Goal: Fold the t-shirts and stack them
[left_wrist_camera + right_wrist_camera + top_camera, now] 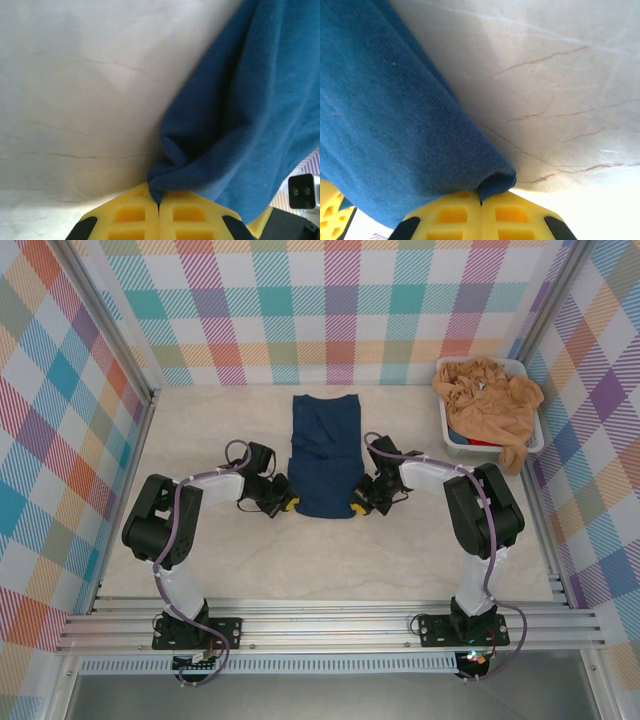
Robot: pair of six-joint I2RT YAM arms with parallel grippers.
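Observation:
The navy t-shirt (325,455) lies folded into a long strip on the pale table, running away from the arms. My left gripper (288,504) is shut on its near left corner; the cloth (235,125) bunches into the closed yellow fingers (125,215). My right gripper (357,506) is shut on the near right corner, where the folded hem (395,125) is pinched between its yellow fingers (515,215). The tan-orange t-shirts (490,400) are heaped in the white tub at the far right. No white print shows on the navy cloth.
The white tub (453,443) stands against the right wall with something red inside under the tees. Checkered walls close in the table on three sides. Bare tabletop (210,430) stretches left of the navy shirt and in front of both grippers.

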